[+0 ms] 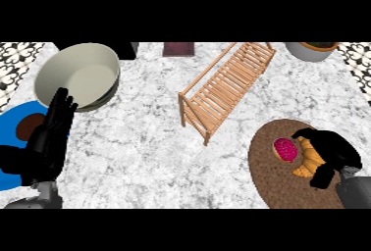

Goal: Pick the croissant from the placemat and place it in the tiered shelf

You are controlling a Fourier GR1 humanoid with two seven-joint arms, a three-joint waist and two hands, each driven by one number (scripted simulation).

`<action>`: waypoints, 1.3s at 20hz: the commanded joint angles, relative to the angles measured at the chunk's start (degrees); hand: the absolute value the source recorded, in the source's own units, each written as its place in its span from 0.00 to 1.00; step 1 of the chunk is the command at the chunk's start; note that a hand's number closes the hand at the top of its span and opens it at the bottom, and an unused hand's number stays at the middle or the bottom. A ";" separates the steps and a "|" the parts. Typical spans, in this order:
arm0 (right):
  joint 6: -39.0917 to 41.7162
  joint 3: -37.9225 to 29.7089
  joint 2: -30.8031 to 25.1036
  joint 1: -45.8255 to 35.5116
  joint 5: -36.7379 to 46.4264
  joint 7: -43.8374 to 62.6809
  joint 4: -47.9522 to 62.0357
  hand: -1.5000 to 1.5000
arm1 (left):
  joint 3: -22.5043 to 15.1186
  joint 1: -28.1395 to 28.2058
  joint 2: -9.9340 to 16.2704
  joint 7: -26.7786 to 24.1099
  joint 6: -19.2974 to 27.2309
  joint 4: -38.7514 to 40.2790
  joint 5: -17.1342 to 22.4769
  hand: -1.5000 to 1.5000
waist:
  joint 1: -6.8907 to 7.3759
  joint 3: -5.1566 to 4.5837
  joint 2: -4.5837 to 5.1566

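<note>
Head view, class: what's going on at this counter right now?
The robot's right hand is down on the brown placemat, fingers curled around the croissant, which lies beside a pink pastry. The croissant does not look lifted yet. The wooden tiered shelf stands apart near the middle of the counter. The left hand rests open at the left, over a blue plate, near a large bowl.

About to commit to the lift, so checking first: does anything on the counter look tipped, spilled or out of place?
Nothing spilled or tipped. The right hand curls over the croissant on the brown placemat, a pink pastry beside it. The wooden tiered shelf sits diagonally; the left hand rests open at the left edge.
</note>
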 commanded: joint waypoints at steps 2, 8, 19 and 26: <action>-6.64 1.17 -0.75 0.00 5.12 -6.12 5.67 1.00 | 1.81 -2.15 0.48 0.52 -1.19 1.88 0.99 0.50 | -0.13 0.52 0.39; -4.27 10.56 -0.16 -2.75 6.59 -18.74 -1.81 1.00 | 0.75 -2.17 -1.02 -0.20 0.09 2.63 -0.11 0.50 | 0.31 0.50 0.32; 8.55 11.63 -3.63 3.93 -3.91 -31.29 -21.77 1.00 | 2.36 2.00 0.57 -1.46 -1.79 0.12 0.71 0.50 | -0.77 0.41 -0.13; 18.56 -0.68 1.56 6.79 -24.14 -25.05 -35.39 1.00 | 2.62 -1.46 -0.58 -0.65 0.15 3.07 -0.18 0.50 | -2.40 0.33 -0.29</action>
